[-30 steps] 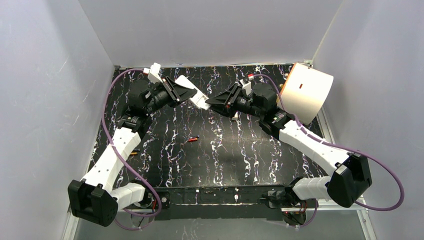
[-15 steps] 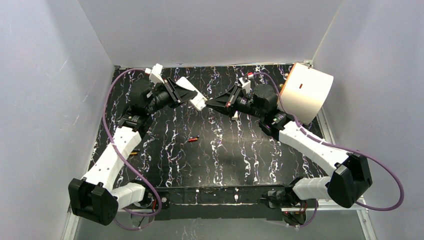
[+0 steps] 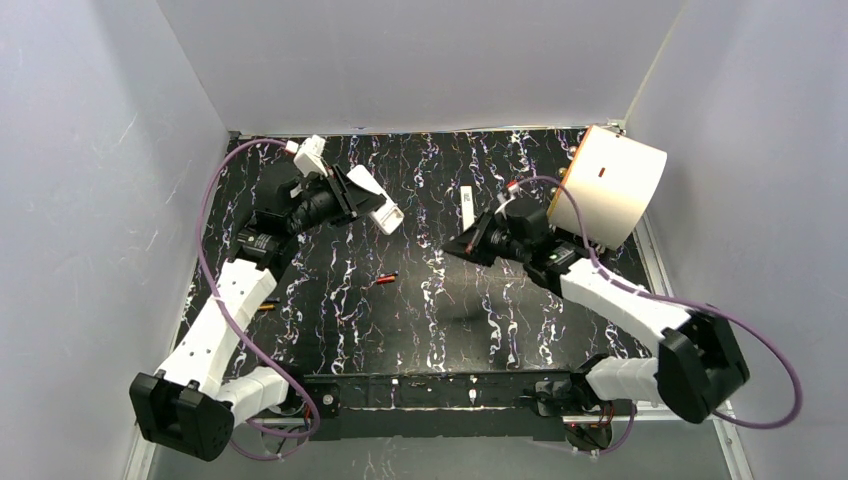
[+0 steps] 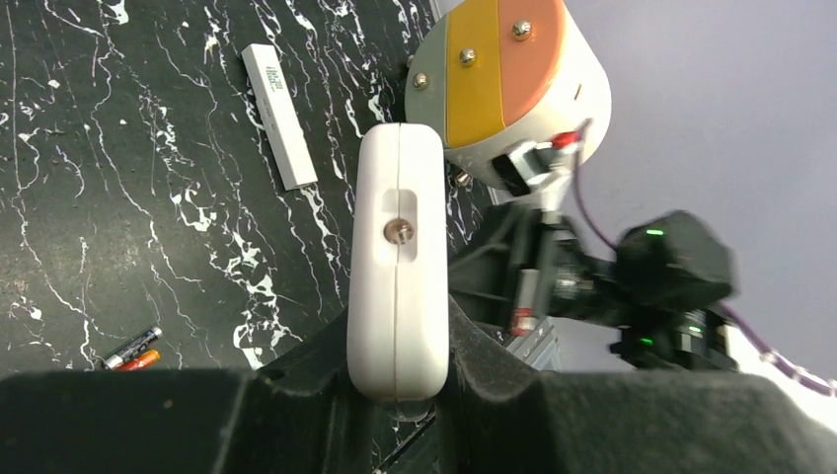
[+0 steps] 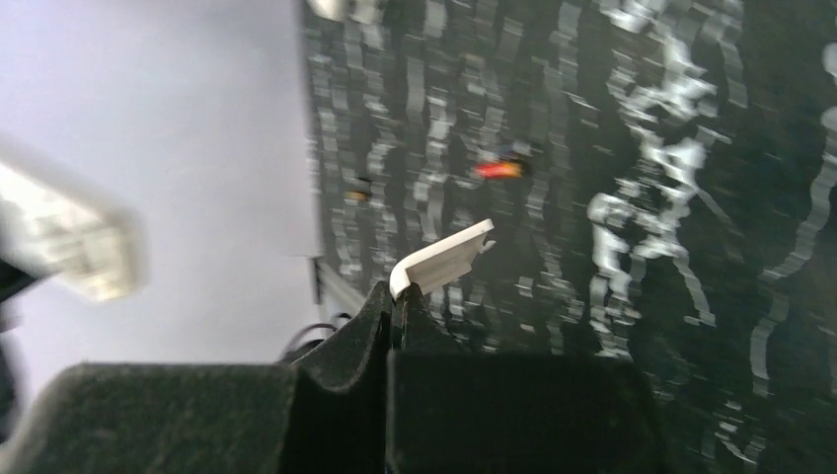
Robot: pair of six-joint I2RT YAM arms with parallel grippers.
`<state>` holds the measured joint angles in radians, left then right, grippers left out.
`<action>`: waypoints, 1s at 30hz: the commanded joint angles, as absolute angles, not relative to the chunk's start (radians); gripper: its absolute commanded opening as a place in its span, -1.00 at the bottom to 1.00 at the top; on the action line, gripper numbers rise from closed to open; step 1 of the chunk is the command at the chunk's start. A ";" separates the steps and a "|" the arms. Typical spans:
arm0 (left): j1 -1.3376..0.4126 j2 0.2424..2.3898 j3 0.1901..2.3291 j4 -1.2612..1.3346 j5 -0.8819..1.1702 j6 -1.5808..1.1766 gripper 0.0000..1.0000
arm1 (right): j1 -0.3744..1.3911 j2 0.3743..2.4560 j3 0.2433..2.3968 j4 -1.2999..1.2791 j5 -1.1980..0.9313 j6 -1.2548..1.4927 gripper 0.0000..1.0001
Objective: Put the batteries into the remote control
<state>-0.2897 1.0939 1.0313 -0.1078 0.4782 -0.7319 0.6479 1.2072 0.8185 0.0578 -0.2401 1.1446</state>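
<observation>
My left gripper (image 3: pixel 358 195) is shut on a white remote control (image 3: pixel 378 200) and holds it above the back left of the table. In the left wrist view the remote (image 4: pixel 400 257) stands between the jaws (image 4: pixel 400 341) with a small metal contact in its open slot. My right gripper (image 3: pixel 463 247) is shut on a thin white curved cover piece (image 5: pixel 441 259), pinched at its end (image 5: pixel 400 296). Two orange-red and black batteries (image 3: pixel 386 279) lie together on the table between the arms, also seen in the left wrist view (image 4: pixel 133 349) and blurred in the right wrist view (image 5: pixel 500 168).
A slim white bar (image 3: pixel 467 205) lies flat at the back middle (image 4: pixel 279 116). A large white cylinder with an orange end (image 3: pixel 610 185) lies at the back right. Another small orange-tipped piece (image 3: pixel 266 306) lies by the left arm. White walls close in three sides.
The two grippers have pulled apart. My right gripper has swung down and toward the near side with the cover piece. The left gripper moved the remote slightly toward the near side. The slim white bar is uncovered.
</observation>
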 commanded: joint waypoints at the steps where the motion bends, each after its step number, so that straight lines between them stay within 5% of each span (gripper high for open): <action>1: -0.288 1.036 1.044 -0.120 0.499 -0.716 -1.00 | 0.646 1.305 0.749 0.128 -0.225 1.031 -0.97; 15: -0.288 0.984 1.018 -0.148 0.537 -0.747 -1.00 | 0.647 1.688 0.749 0.512 -0.374 1.070 -0.97; 23: -0.288 0.965 1.015 -0.164 0.528 -0.743 -1.00 | 0.647 1.722 0.694 0.566 -0.403 1.084 -0.97; 27: -0.288 0.972 1.021 -0.171 0.518 -0.738 -1.00 | 0.647 1.702 0.643 0.528 -0.389 1.070 -0.67; 30: -0.288 0.980 1.025 -0.164 0.519 -0.739 -1.00 | 0.646 1.681 0.605 0.514 -0.383 1.067 -0.63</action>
